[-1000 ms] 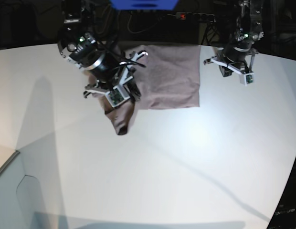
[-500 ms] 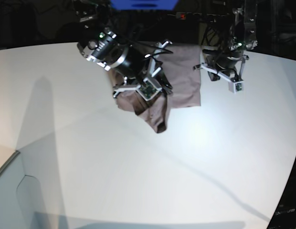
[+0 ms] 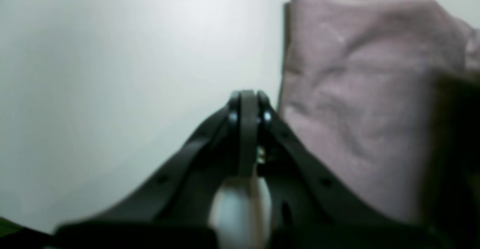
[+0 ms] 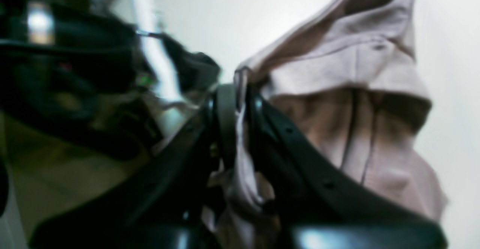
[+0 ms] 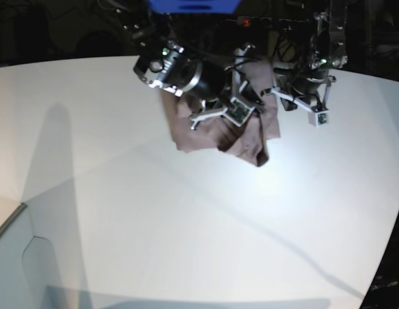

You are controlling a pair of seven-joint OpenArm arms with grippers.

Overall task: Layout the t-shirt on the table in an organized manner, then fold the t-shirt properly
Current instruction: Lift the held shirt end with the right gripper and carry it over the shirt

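Observation:
The mauve t-shirt (image 5: 198,134) lies at the back of the white table (image 5: 186,225), with one side lifted and drooping in a fold (image 5: 254,149). My right gripper (image 5: 243,121) is shut on a bunched edge of the t-shirt (image 4: 356,110); cloth is pinched between its fingertips (image 4: 240,91) and hangs past them. My left gripper (image 5: 296,98) hovers by the shirt's right side, shut and empty. In the left wrist view its closed tips (image 3: 245,97) sit over bare table, just left of the t-shirt (image 3: 356,91).
A blue object (image 5: 193,5) and dark cables sit behind the table's far edge. The table's curved edge runs along the lower left (image 5: 13,215). Arm shadows cross the white surface (image 5: 277,238).
My right gripper has swung toward my left gripper across the table, carrying the shirt's lifted side over the flat part. The left arm has shifted slightly and stays shut.

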